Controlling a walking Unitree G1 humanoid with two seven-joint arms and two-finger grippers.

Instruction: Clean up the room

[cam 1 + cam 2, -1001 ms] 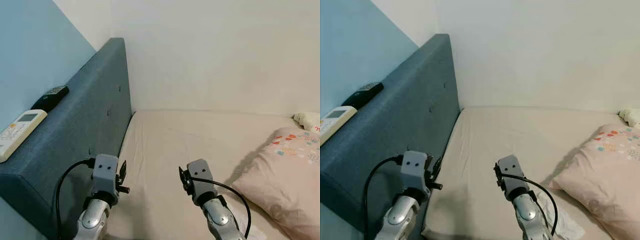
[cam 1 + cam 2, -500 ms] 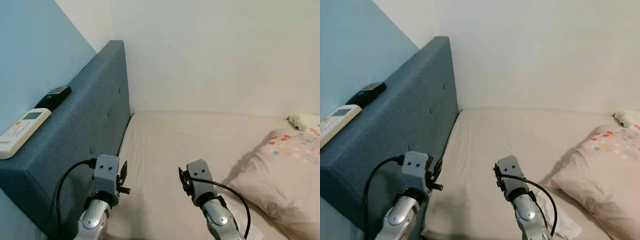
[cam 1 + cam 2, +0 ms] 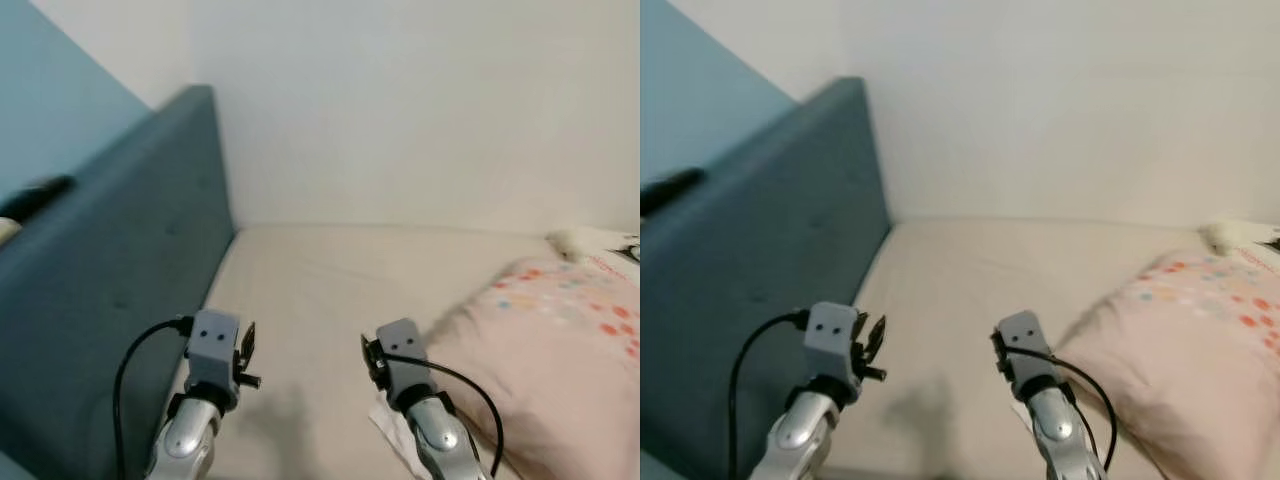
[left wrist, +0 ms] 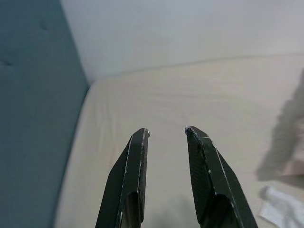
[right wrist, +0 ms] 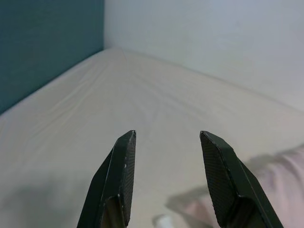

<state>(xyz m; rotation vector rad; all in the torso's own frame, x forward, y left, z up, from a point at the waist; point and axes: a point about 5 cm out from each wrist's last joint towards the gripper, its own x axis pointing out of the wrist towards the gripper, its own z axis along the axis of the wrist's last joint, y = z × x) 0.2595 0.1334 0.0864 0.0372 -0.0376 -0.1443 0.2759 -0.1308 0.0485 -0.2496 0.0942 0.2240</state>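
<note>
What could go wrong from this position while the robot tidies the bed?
1. The view is blurred, so aiming at the white crumpled tissue beside the pillow may be imprecise.
2. The right gripper, open above the sheet, might snag the fabric when it reaches down.
3. The left gripper, also open, is close to the blue headboard and might bump it.

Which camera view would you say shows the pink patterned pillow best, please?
The left eye view: the pillow lies broad on the bed's right side. The right eye view shows much the same; the wrist views catch just its edge and shadow.
</note>
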